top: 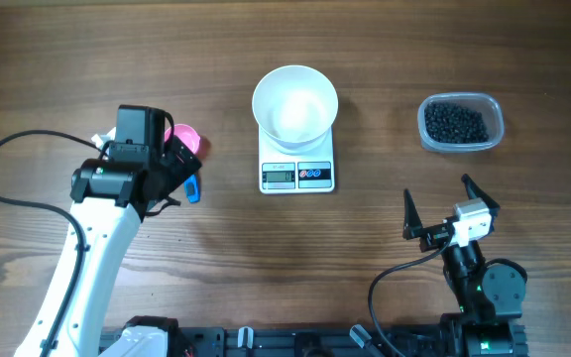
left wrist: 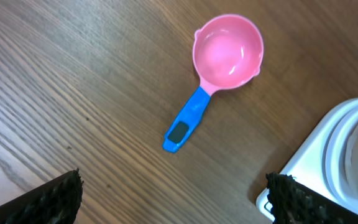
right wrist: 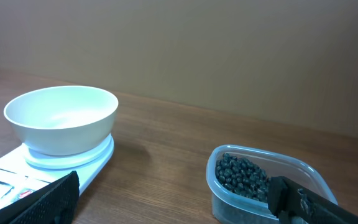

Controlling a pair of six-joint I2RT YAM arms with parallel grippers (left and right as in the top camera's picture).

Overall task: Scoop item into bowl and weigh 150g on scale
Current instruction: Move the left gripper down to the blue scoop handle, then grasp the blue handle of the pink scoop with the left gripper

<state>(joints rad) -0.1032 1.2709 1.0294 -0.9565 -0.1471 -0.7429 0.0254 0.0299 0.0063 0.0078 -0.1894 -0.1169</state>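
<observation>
The empty white bowl [top: 295, 102] stands on the white scale [top: 297, 175] at the table's middle back. The item, small black beans [top: 454, 121], fills a clear plastic container [top: 489, 109] at the back right. A pink scoop with a blue handle [left wrist: 227, 53] lies flat on the wood left of the scale. My left gripper [left wrist: 176, 199] hangs open above the table just short of the scoop's handle, and it hides part of the scoop [top: 188, 137] from overhead. My right gripper [top: 437, 193] is open near the front right, facing the beans [right wrist: 241, 174] and the bowl [right wrist: 61, 118], holding nothing.
The scale's corner [left wrist: 328, 155] lies close to my left gripper's right finger. A black cable [top: 13, 178] loops over the table's left side. The arm bases stand along the front edge.
</observation>
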